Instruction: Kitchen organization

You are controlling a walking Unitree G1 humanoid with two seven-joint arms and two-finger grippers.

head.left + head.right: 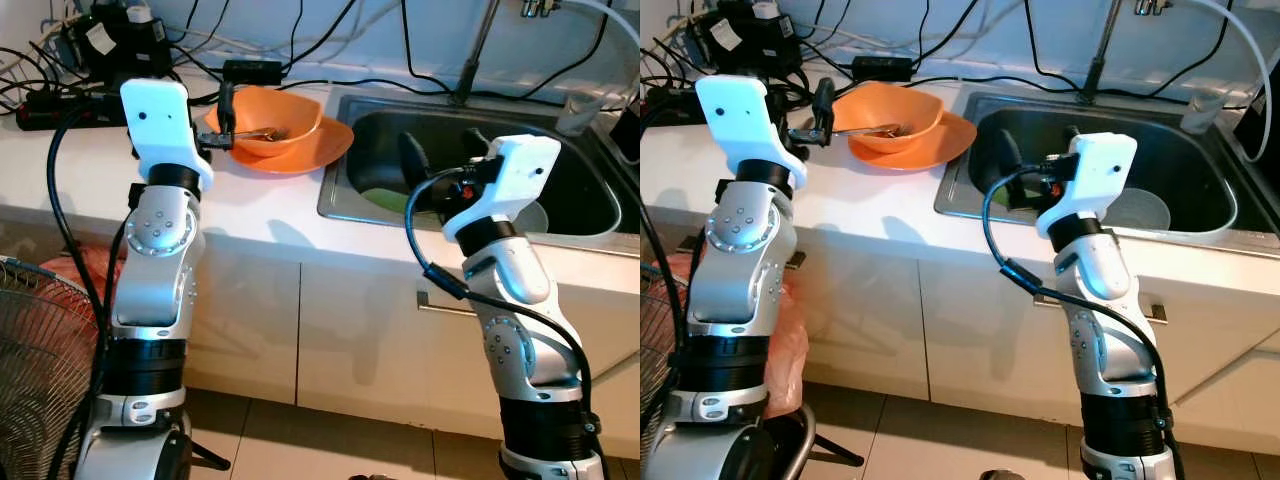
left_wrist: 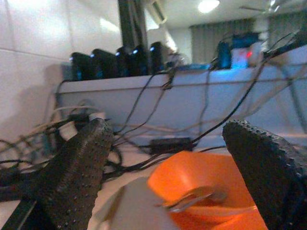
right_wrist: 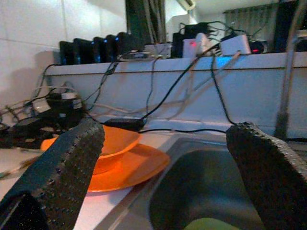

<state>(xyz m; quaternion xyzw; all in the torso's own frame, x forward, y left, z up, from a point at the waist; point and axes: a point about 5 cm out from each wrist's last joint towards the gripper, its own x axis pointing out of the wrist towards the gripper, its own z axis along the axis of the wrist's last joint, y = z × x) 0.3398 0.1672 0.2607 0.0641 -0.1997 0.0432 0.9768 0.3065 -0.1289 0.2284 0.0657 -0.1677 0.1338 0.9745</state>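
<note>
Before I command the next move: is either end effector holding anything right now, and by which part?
Nothing is held. The left end effector is open before the orange bowl; the right end effector is open at the sink.

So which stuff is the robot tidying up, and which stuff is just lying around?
For the job:
- orange bowl, sitting on the orange plate
- spoon inside the bowl
- sink holding a green item
- left gripper, open by the bowl
- right gripper, open over the sink

Just lying about:
- cables and power strip
- fan
</note>
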